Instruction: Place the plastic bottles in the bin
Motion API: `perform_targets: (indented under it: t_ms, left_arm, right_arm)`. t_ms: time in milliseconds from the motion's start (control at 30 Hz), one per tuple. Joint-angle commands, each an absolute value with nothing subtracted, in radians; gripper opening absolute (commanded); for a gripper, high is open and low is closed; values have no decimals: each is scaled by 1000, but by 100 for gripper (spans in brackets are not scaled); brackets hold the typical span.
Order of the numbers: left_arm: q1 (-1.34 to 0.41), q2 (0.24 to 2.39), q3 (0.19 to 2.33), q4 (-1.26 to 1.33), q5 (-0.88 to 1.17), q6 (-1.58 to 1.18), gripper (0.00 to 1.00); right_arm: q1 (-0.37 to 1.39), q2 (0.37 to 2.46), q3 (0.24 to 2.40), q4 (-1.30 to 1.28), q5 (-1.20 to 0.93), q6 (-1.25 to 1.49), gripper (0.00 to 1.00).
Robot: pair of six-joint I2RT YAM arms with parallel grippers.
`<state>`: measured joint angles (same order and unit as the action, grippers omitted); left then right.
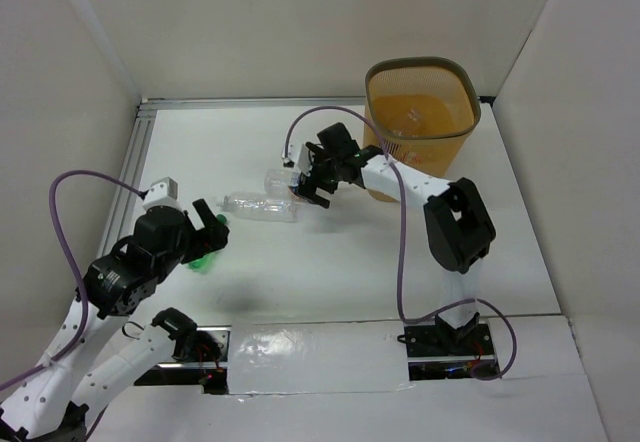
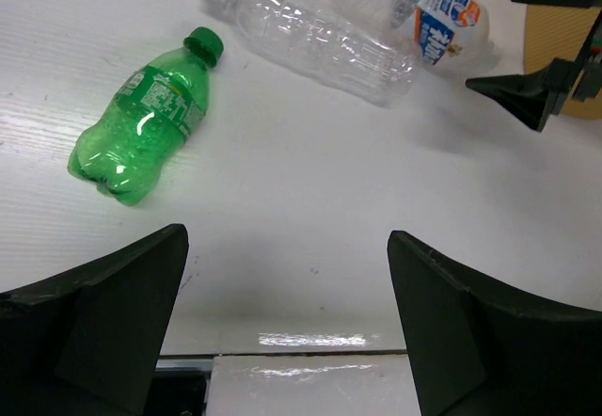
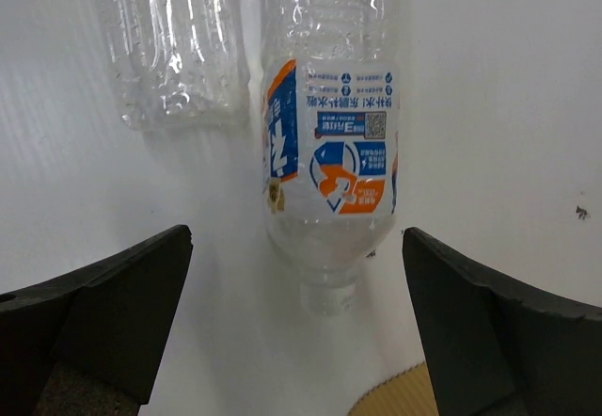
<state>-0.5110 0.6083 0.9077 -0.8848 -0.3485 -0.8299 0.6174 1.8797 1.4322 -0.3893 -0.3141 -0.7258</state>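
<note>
A green bottle lies on the white table, partly hidden under my left gripper in the top view. A clear unlabelled bottle lies beside a clear bottle with a blue-orange label. My right gripper is open just above the labelled bottle's cap end, jaws wide on either side. My left gripper is open and empty, near the green bottle. The yellow-orange bin stands at the back right.
The bin's edge shows in the left wrist view and the right wrist view, close behind the right gripper. White walls enclose the table. A shiny taped strip runs along the near edge between the arm bases.
</note>
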Motion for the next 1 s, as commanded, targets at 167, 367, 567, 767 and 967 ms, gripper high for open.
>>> perform_targets:
  t_ms: [167, 367, 567, 767, 967]
  left_arm:
    - [-506, 687, 994, -931, -356, -732, 100]
    - [-506, 785, 1023, -917, -347, -666, 100]
    - [-495, 893, 1013, -845, -337, -528, 100]
    - [-433, 974, 991, -755, -298, -404, 100]
    - [-327, 1035, 953, -698, -247, -314, 100]
  right_arm:
    - [620, 2025, 1591, -472, -347, -736, 100]
    - [611, 2100, 1612, -454, -322, -745, 100]
    - [591, 2125, 1623, -472, -341, -767, 96]
    - [591, 2125, 1623, -506, -385, -767, 85]
    - [558, 2070, 1749, -661, -515, -767, 54]
